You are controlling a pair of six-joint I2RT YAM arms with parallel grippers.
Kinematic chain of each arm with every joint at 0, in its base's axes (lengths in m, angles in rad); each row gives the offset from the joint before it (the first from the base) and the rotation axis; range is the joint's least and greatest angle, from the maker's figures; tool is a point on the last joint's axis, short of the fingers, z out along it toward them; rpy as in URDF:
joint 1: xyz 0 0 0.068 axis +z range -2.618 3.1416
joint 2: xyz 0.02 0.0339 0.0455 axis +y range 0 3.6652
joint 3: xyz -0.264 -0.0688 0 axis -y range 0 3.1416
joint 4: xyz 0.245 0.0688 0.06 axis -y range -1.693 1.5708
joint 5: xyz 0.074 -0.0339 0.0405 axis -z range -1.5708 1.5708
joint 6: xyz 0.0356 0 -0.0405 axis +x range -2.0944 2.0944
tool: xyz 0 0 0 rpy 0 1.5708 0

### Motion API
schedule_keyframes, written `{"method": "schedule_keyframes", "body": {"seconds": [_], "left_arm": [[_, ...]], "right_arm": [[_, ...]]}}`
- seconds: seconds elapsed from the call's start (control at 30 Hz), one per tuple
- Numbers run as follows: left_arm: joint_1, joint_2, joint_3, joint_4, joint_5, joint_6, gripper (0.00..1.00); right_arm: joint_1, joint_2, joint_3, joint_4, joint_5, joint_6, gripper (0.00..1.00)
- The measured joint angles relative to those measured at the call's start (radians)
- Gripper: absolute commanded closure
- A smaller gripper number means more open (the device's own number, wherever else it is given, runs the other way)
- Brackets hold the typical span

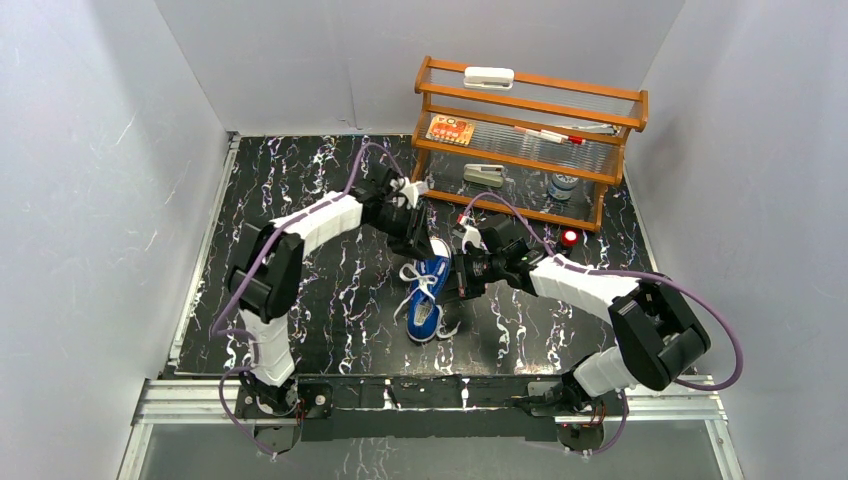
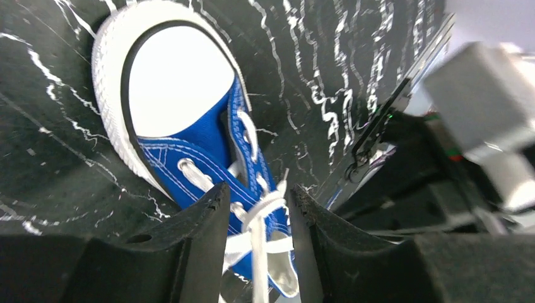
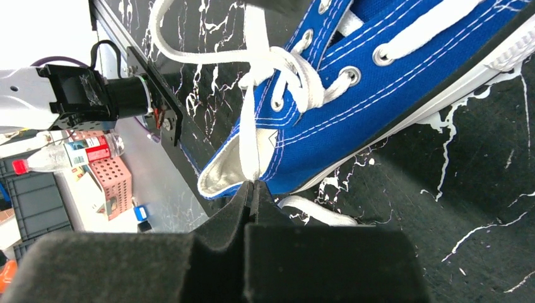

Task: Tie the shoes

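Pinching white lace [image 3: 250, 136]: right jaws closed.

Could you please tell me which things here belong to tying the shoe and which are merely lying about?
Belonging to the job:
sneaker
laces
left gripper, open around the laces
right gripper, shut on the laces

Just lying about:
wooden rack
orange card
bottle
small red object

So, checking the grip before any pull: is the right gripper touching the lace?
Touching. The right wrist view shows the right gripper shut, with the lace running down from the knot and pinched between its fingertips.
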Motion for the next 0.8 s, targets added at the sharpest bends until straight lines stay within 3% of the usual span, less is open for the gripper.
{"method": "schedule_keyframes", "body": {"seconds": [0.1,0.3,0.5,0.8], "left_arm": [[-0.026,0.072,-0.005,-0.008,0.012,0.029,0.65],[-0.049,0.077,-0.021,-0.010,0.030,0.069,0.75],[-0.065,0.072,-0.069,-0.010,0.029,0.088,0.68],[-0.071,-0.002,-0.119,-0.032,0.015,0.118,0.70]], "right_arm": [[0.000,0.010,0.000,-0.003,-0.010,-0.008,1.00],[0.000,0.013,0.000,-0.006,-0.023,-0.018,1.00],[0.000,0.016,0.007,-0.007,-0.027,-0.033,1.00],[0.000,0.027,0.016,-0.006,-0.038,-0.044,1.00]]}}
